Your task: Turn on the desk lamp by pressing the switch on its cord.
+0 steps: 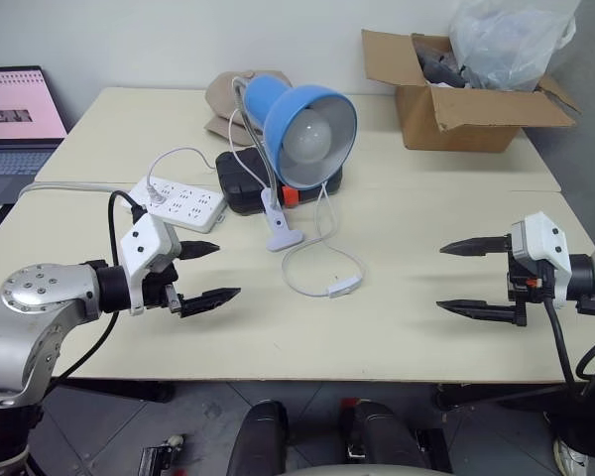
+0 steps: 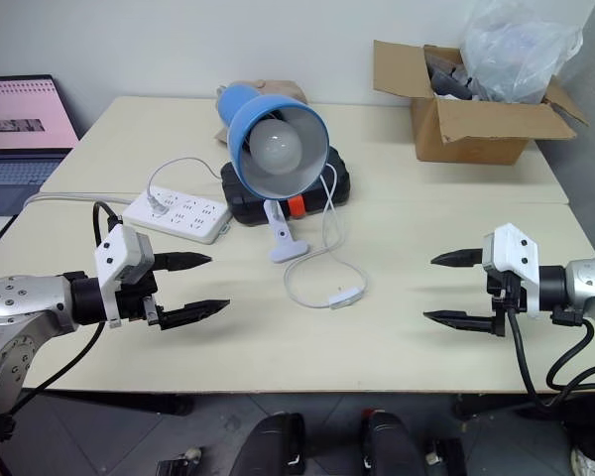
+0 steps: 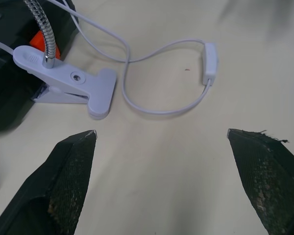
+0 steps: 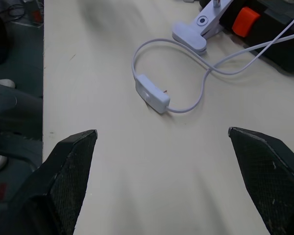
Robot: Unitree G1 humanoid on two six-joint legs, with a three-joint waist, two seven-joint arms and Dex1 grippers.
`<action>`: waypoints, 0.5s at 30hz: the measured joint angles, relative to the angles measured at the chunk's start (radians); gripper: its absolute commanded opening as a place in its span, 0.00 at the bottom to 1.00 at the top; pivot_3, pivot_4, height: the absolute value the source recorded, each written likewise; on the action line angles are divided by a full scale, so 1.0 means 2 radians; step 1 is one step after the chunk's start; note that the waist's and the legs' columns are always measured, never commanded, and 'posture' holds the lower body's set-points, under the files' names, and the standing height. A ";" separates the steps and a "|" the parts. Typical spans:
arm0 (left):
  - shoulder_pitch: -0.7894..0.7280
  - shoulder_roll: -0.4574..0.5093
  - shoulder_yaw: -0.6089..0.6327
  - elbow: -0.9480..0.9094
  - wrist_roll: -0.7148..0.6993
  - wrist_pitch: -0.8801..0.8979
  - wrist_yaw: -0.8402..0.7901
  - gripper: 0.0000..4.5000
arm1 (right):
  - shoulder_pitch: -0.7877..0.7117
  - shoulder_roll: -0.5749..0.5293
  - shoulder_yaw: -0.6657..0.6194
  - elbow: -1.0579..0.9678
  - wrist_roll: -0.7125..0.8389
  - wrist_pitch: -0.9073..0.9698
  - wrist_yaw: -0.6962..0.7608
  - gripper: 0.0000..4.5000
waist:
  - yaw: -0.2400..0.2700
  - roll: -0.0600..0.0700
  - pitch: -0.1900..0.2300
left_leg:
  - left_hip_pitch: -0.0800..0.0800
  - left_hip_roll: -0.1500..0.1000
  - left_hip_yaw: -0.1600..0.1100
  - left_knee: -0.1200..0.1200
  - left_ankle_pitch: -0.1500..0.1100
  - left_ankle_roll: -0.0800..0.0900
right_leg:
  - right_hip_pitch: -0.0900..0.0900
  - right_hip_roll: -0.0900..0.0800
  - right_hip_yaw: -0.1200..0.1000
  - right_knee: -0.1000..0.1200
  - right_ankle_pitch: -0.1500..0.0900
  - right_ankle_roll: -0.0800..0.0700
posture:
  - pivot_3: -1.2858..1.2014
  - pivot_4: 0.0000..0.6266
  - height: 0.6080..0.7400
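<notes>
The desk lamp (image 1: 307, 124) has a blue shade, an unlit white bulb, a silver gooseneck and a white clip base (image 1: 281, 234) resting on the table. Its thin white cord (image 1: 299, 281) loops forward to the small white switch (image 1: 345, 288), which lies flat on the tabletop, seen closer as the switch (image 4: 152, 93) in the right wrist view. My left gripper (image 1: 208, 272) hovers open left of the loop. My right gripper (image 1: 463, 278) hovers open to the right of the switch, well apart from it. Neither holds anything.
A white power strip (image 1: 179, 203) lies behind my left gripper. A black case (image 1: 246, 183) sits behind the lamp clip. A cardboard box (image 1: 456, 94) with a plastic bag stands at the back right. A laptop (image 1: 15, 119) is at far left.
</notes>
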 measured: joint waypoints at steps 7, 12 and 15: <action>-0.003 -0.010 -0.014 0.002 0.005 -0.005 0.001 0.99 | 0.015 0.002 -0.001 -0.019 0.001 0.007 -0.010 1.00 | 0.000 0.000 0.000 | 0.000 0.000 0.000 0.000 0.000 0.000 | 0.000 0.000 0.000 0.000 0.000 0.000 | 0.52 0.24 1.00; -0.003 -0.012 -0.028 0.004 0.026 -0.014 0.005 0.99 | 0.018 0.002 -0.002 -0.024 0.001 0.008 -0.011 1.00 | 0.000 0.000 0.000 | 0.000 0.000 0.000 0.000 0.000 0.000 | 0.000 0.000 0.000 0.000 0.000 0.000 | 0.52 0.24 1.00; -0.007 -0.012 -0.029 0.012 0.031 -0.024 -0.001 0.99 | 0.018 0.004 -0.002 -0.024 0.001 0.008 -0.013 1.00 | 0.000 0.000 0.000 | 0.000 0.000 0.000 0.000 0.000 0.000 | 0.000 0.000 0.000 0.000 0.000 0.000 | 0.52 0.24 1.00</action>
